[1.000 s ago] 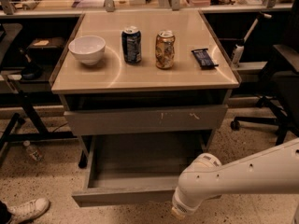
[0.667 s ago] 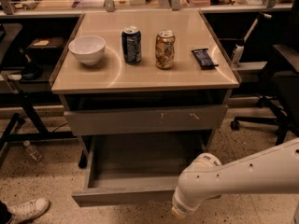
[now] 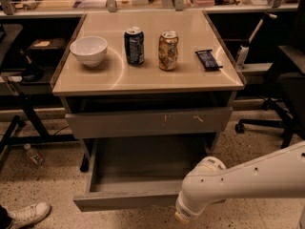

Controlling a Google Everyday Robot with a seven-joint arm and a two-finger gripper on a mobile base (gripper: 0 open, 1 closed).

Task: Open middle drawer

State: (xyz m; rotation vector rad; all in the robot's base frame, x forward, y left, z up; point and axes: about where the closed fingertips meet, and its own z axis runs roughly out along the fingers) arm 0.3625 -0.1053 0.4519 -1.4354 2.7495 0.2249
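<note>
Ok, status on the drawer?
Gripper in frame, below arm at drawer's front right. Middle drawer open, tray bare. Nothing blocking.

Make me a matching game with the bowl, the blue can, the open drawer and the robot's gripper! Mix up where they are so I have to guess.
Things:
1. bowl
2. blue can
3. middle drawer
4. gripper

Places or states:
A. right beside the gold can
B. low down, at the drawer's front edge
C. white, near the left edge of the tabletop in this view
D. pulled out under the cabinet

Pairs: 1-C, 2-A, 3-D, 4-B.
</note>
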